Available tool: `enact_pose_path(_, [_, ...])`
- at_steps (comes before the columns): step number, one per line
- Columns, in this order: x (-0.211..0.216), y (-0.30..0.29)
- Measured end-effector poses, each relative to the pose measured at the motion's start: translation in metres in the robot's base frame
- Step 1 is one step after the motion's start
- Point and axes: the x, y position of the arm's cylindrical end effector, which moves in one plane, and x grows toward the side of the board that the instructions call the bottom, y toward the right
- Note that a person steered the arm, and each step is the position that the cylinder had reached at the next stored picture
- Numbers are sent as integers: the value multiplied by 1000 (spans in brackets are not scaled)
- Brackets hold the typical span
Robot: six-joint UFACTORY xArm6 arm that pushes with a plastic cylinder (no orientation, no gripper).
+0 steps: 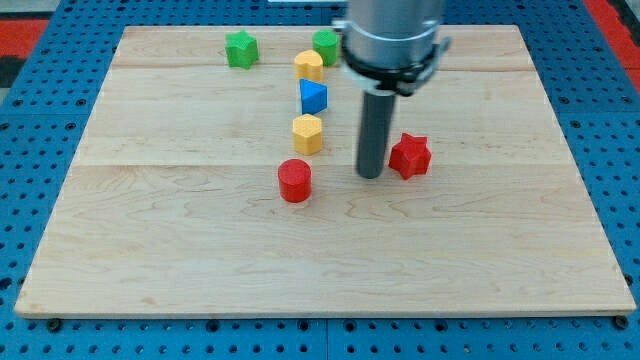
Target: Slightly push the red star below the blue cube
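Pretty bright, even light here, looks like it's coming from overhead. Shadows are soft and short, tucked right under the red star (410, 156) and red cylinder (295, 181). The table (200, 250) has no harsh glare. The arm's metal collar (392, 40) up top is blurry; blocks look reasonably sharp.

red star (410, 156): lies flat, right of centre on the board, lower right of the blue cube
blue cube (313, 97): upper middle, faceted
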Motion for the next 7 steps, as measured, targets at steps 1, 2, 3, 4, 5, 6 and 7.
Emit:
enact_pose_path(1, [56, -51])
enact_pose_path(2, [95, -144])
enact_pose_path(3, [76, -277])
enact_pose_path(4, [3, -301])
enact_pose_path(5, [-55, -302])
enact_pose_path(6, [-104, -302])
enact_pose_path(7, [-159, -301])
